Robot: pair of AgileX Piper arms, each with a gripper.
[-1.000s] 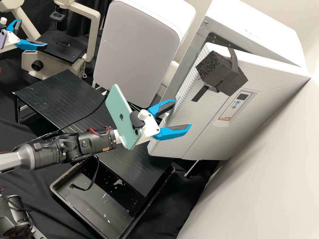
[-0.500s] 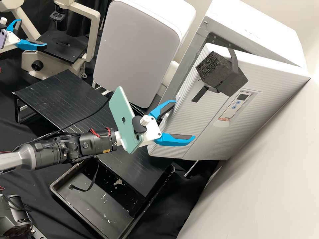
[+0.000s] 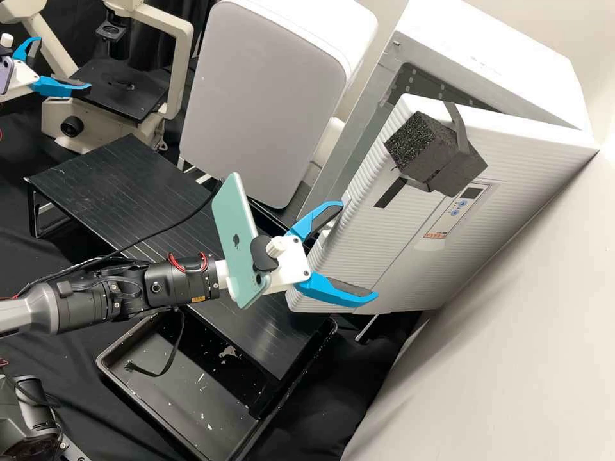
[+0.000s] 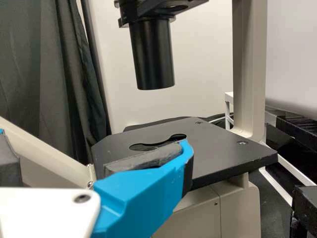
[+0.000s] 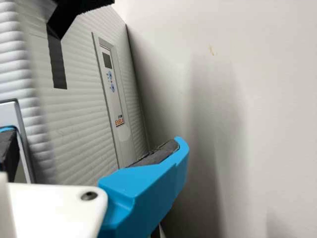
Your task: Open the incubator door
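Incubator door (image 3: 384,237) ajar, free edge angled out from cabinet (image 3: 487,57). Your right gripper (image 3: 357,250) stands at that edge, fingers wide apart, nothing clamped: one finger beside edge, likely so you can press from inner side; other before door's front. Contact cannot be told. Your left gripper (image 3: 65,63), spread and empty, rests near microscope stage (image 3: 134,102), presumably leaving door's swing unobstructed.

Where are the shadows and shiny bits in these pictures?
Right wrist view: soft grey shadows on the pale wall; high view: the incubator door goes from bright white near its top edge to greyer lower down, and the black stand has a faint shine; left wrist view: dark, shadowy curtain folds.
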